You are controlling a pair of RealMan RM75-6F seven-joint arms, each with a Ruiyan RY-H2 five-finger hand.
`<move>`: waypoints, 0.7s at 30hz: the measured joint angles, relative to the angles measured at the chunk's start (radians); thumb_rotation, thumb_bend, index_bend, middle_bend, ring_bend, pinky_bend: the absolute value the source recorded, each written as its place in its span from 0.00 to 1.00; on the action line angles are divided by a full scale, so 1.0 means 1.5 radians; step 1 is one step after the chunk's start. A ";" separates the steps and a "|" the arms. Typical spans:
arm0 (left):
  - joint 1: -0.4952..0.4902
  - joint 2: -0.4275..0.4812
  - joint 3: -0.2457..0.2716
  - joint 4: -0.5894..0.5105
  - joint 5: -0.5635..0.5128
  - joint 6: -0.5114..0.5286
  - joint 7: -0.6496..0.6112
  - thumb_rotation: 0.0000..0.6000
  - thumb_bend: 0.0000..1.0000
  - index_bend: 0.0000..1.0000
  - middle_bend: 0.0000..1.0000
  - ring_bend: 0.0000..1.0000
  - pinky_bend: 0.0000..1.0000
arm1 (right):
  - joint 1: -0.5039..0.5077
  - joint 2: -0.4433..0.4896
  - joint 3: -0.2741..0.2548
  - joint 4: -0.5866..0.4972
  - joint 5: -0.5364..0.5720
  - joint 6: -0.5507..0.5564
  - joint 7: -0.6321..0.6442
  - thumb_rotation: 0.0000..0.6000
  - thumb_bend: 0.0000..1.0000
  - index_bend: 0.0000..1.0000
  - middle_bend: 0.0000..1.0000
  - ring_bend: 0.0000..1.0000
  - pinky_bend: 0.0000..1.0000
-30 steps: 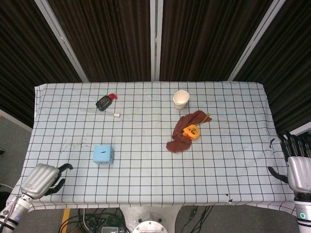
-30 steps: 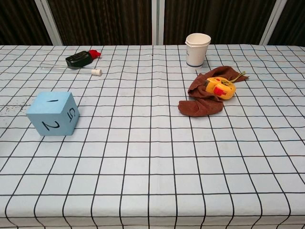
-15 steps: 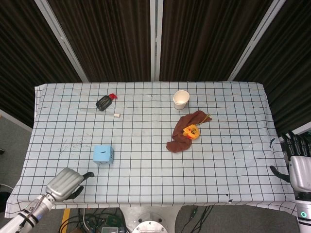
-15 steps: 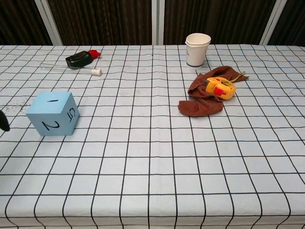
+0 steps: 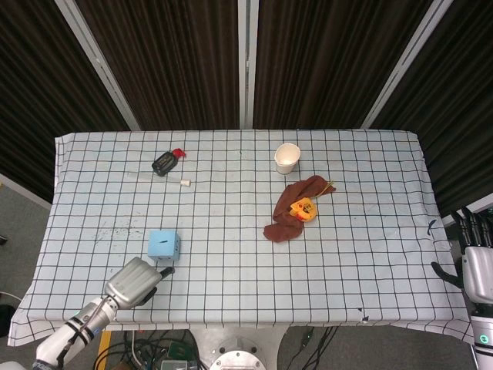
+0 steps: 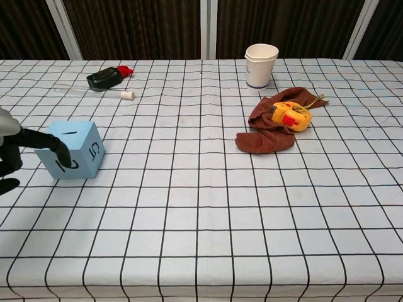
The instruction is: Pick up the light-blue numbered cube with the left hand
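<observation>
- Since the earlier frames the robot's left hand (image 5: 137, 280), a silver-backed hand with black fingers, has swung in from the table's near-left corner toward the middle of the near edge; it was out of the chest view a second ago and now shows at that view's left border (image 6: 14, 151). The right hand (image 5: 476, 270) has slipped slightly further off the table's right edge. Nothing on the table has shifted.
- The light-blue foam cube with black numbers (image 5: 163, 245) sits on the white cloth with a black grid (image 5: 231, 231), at about 8 o'clock from the table's centre in the head view. In the chest view (image 6: 77, 150) it shows a 1 on top and a 5 on the right-hand face.
- The left hand lies at about 7 o'clock from the cube and near it. It holds nothing. In the chest view one black finger (image 6: 44, 141) reaches across the cube's front face, with other fingers curled lower; whether it touches the cube I cannot tell.
- The right hand hangs beside the table at 4 o'clock, fingers up and apart, idle.
- Judged step: the approach, close to its end; the grasp is not yet made.
- The next move probably calls for the hand to advance toward 1 o'clock, bracket the cube on opposite faces, close, then lift.
- Well apart from this: a white paper cup (image 5: 286, 158) at 1 o'clock, a brown rag (image 5: 289, 212) with a yellow tape measure (image 5: 302, 208) on it at 3 o'clock, and a small black object with a red end (image 5: 166, 163) at 11 o'clock.
</observation>
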 measured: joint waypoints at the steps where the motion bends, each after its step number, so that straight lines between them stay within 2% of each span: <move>1: -0.004 -0.007 -0.001 0.001 -0.016 0.001 0.017 1.00 0.49 0.23 0.83 0.88 0.86 | 0.000 0.000 0.000 0.001 0.001 0.000 0.001 1.00 0.06 0.00 0.00 0.00 0.00; 9: -0.056 -0.065 -0.006 0.016 -0.143 0.026 0.135 1.00 0.51 0.23 0.83 0.89 0.86 | -0.001 -0.001 0.002 0.009 0.004 -0.002 0.010 1.00 0.06 0.00 0.00 0.00 0.00; 14: -0.078 -0.086 0.001 0.022 -0.190 0.062 0.204 1.00 0.51 0.23 0.83 0.89 0.86 | 0.000 -0.002 0.003 0.013 0.009 -0.006 0.009 1.00 0.06 0.00 0.00 0.00 0.00; 21: -0.112 -0.102 0.015 0.024 -0.234 0.090 0.233 1.00 0.51 0.23 0.83 0.89 0.86 | 0.001 -0.003 0.004 0.012 0.009 -0.007 0.007 1.00 0.06 0.00 0.00 0.00 0.00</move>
